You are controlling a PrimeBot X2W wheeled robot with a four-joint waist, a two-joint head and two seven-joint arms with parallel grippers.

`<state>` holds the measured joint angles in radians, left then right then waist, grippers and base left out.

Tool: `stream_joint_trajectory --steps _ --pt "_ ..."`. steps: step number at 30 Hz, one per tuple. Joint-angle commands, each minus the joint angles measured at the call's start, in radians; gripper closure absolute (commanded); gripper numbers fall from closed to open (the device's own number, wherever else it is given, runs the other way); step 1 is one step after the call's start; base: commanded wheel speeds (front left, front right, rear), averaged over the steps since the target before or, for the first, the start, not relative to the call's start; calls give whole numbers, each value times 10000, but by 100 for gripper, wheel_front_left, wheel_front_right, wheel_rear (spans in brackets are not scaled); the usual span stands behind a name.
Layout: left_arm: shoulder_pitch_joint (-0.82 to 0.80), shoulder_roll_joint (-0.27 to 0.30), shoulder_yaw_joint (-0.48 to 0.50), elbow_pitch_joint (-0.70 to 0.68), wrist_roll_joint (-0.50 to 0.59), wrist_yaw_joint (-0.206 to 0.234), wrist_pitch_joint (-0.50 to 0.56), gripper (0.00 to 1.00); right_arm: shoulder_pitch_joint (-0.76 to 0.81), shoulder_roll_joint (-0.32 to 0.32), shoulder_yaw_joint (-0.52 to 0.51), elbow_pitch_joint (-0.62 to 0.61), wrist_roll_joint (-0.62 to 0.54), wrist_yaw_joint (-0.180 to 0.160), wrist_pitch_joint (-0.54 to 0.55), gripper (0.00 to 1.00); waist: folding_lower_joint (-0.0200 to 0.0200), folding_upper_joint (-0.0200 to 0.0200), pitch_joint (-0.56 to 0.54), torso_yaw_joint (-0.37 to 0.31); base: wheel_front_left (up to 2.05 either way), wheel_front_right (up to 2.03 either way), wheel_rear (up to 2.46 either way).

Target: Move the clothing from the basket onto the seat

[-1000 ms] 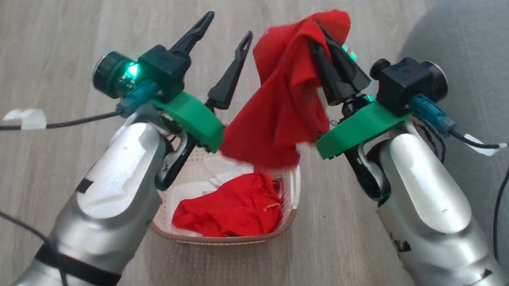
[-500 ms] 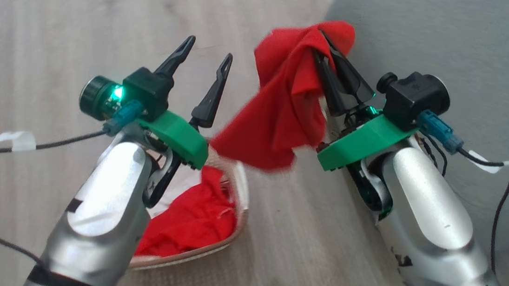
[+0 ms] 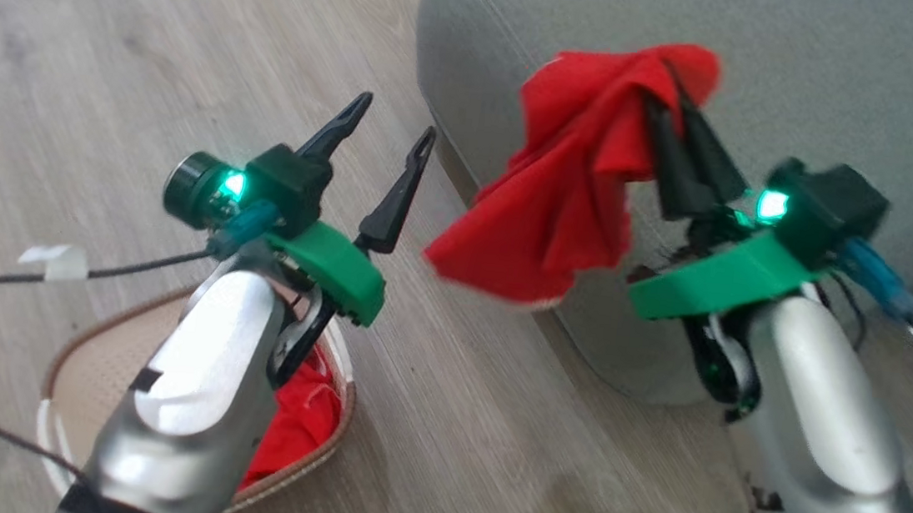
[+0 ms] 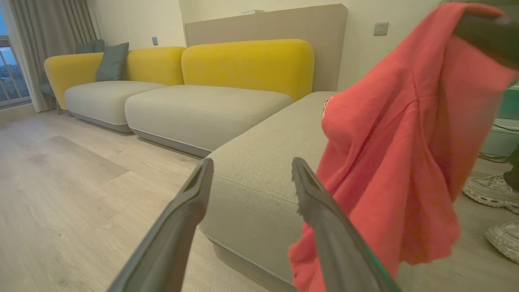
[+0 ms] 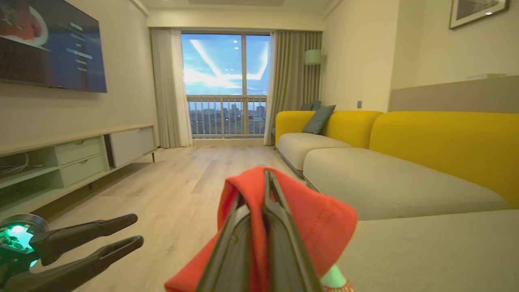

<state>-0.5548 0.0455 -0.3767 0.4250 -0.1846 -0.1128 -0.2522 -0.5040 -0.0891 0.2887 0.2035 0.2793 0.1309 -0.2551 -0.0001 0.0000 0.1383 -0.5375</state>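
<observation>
I have the seat (image 3: 817, 73) at upper right, the basket (image 3: 92, 339) on the floor (image 3: 108, 47) lower left, red clothing (image 3: 297, 430) inside. My right gripper (image 3: 678, 85) is clamped on a red garment (image 3: 571, 192), hanging by the seat's edge. My left gripper (image 3: 399, 115): jaws apart, empty.

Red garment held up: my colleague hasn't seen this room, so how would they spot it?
Start at the big grey-green seat; just off its rounded corner, the right pincer is shut on a red garment draping above the wood floor. Unlike the red clothing lying in the basket, it hangs in the air.
</observation>
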Motion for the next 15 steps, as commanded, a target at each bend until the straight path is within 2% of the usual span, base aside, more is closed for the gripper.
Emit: stream_joint_trajectory --steps 1,8,15 --pt "-667 138 195 -216 15 -49 -95 0 -2 98 -85 -578 -105 -2 -67 100 1 0 273 -147 0 0 0" --pt "-1150 92 -228 10 -73 -134 -95 0 572 68 -970 -1342 -496 -2 -67 100 1 0 874 -218 0 0 0" --pt "-1360 413 -428 -217 -24 -167 -95 0 -490 -324 -2047 -1200 -1042 -2 -67 100 1 0 1784 -196 0 0 0"
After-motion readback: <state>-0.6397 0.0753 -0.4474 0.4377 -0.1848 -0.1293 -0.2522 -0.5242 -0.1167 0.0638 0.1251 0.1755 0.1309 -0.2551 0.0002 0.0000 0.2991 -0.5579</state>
